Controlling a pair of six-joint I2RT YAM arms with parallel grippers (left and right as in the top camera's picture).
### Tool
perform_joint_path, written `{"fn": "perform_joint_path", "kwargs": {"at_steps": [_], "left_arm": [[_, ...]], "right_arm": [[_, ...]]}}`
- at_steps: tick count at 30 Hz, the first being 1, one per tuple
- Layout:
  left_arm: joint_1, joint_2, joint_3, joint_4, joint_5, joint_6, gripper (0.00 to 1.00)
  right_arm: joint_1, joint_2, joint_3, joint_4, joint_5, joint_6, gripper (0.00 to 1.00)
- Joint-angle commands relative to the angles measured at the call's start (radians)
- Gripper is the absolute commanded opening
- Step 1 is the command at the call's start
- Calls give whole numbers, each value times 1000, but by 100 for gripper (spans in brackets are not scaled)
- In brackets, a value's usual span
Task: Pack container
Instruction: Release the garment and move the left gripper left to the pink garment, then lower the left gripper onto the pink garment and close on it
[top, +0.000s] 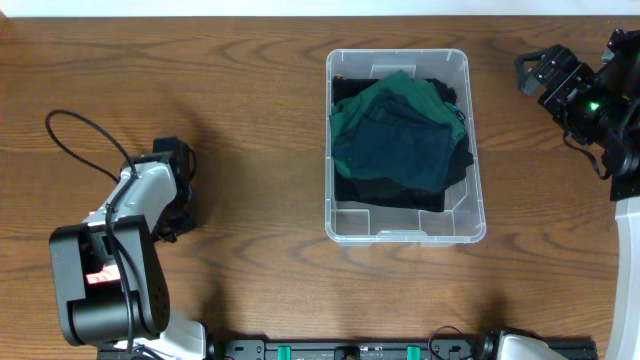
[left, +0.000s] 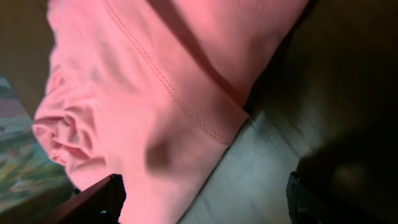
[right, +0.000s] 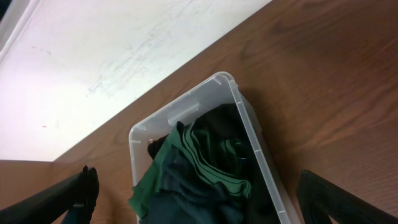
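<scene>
Container stands right of centre on the wooden table, open side up, its long axis running from far edge to near edge, heaped with dark green and black garments. Right gripper hovers off its far right corner, jaws wide. Left gripper, well apart to the left, has its jaws spread over pink cloth.

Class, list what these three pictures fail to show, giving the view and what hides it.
Pink garment: left wrist view, frame edges cut its outline; overhead only small bits of it show, the rest presumably under the left arm.
Container base: overhead, green and dark garments cover most of it.
Container's near end: right wrist view, bottom edge cuts it off.
Garment count: dark folds merge.
</scene>
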Motion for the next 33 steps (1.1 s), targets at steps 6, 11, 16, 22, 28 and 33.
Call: {"fn": "perform_joint_path", "kwargs": {"at_steps": [6, 11, 16, 22, 28, 33], "left_arm": [[68, 0, -93, 71, -94, 79, 84], [114, 1, -97, 97, -108, 80, 84], [157, 8, -102, 163, -108, 112, 83], [183, 22, -102, 193, -108, 139, 63], [183, 75, -102, 198, -131, 135, 63], [183, 127, -102, 221, -162, 135, 63]], "right_arm": [[-4, -13, 3, 2, -3, 5, 99], [-4, -13, 3, 2, -3, 5, 99], [-4, -13, 3, 2, -3, 5, 99], [-4, -13, 3, 2, -3, 5, 99], [-4, -13, 3, 2, -3, 5, 99], [-4, -13, 3, 2, -3, 5, 99]]}}
